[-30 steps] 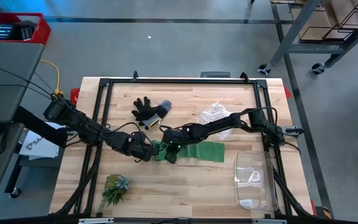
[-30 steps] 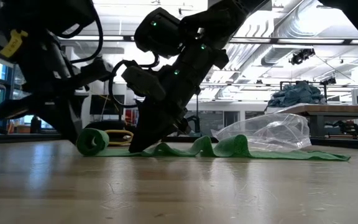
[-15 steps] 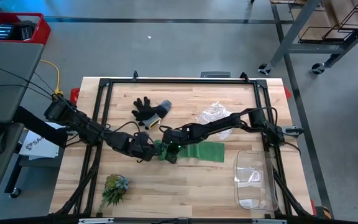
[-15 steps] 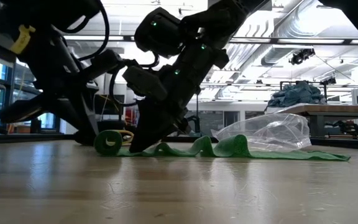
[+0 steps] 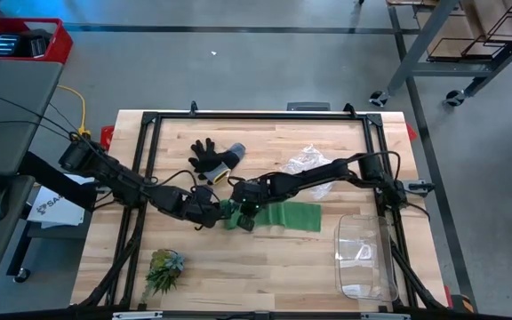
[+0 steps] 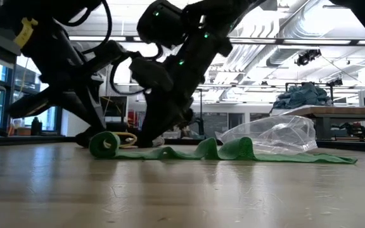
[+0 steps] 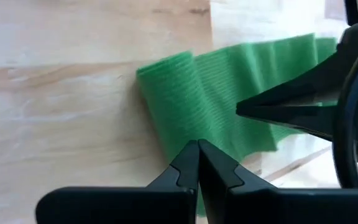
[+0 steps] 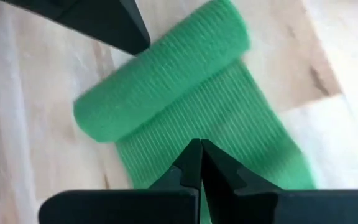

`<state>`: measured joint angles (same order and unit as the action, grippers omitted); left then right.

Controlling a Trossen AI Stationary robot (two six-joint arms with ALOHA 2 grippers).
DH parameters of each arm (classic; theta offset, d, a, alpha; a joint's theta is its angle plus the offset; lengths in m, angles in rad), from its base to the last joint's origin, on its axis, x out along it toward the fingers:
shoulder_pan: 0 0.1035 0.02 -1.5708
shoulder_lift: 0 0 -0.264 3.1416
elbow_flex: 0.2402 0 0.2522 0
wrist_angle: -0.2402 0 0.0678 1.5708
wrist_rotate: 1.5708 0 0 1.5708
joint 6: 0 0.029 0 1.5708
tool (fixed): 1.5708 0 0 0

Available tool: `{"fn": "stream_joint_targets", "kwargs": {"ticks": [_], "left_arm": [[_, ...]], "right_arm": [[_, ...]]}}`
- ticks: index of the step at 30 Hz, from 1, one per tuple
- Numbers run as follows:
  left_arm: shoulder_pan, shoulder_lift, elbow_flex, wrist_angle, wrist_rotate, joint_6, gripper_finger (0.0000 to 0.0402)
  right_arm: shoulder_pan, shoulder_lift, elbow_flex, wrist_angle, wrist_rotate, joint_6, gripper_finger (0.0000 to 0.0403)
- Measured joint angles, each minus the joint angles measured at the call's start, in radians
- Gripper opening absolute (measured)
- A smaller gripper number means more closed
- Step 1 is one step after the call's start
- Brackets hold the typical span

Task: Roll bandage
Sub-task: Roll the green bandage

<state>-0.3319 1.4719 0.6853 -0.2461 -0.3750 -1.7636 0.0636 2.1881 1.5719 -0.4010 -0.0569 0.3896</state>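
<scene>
Since I am watching from afar, I am judging feel by looks alone:
Bandage position: the green bandage (image 5: 284,217) is lying near the middle of the desk (image 5: 265,267), its rolled end (image 6: 104,144) pointing toward the left arm and its loose tail (image 6: 284,158) trailing off toward the right side.
Bandage texture: it is showing ribbed, woven cloth in both wrist views, so I am reading it as soft, very light and not fragile.
Bandage behaviour: the tail is rippling into humps just behind the roll in the low view, so I am expecting it to bunch rather than slide cleanly if pushed.
Left end effector: the left end effector (image 5: 210,216) is sitting closed beside the roll, its fingers (image 7: 198,163) pressed together with nothing between them.
Right end effector: the right end effector (image 5: 246,213) is also closed and empty, its tip poised over the strip just behind the roll.
Where to take hold: I am judging that nudging the roll along its side is working better than pinching, with one tip pinning the flat tail.
Risk: I am thinking the light roll is likely to skew or loosen if pressed off-centre.
Nearby: a clear plastic bag (image 5: 308,163) is lying beyond the strip, apart from it.
</scene>
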Motion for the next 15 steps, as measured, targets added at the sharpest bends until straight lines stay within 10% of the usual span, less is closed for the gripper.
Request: {"fn": "stream_joint_targets", "kwargs": {"ticks": [7, 15], "left_arm": [[0.036, -0.014, 0.001, 0.019, 0.017, 0.095, 0.0], [0.067, -0.024, 0.0, 0.015, 0.048, 0.175, 0.0]], "right_arm": [[-0.025, -0.076, -0.045, -0.167, -0.007, -0.032, 0.0], [-0.024, -0.241, -0.359, 0.039, -0.052, 0.11, 0.0]]}}
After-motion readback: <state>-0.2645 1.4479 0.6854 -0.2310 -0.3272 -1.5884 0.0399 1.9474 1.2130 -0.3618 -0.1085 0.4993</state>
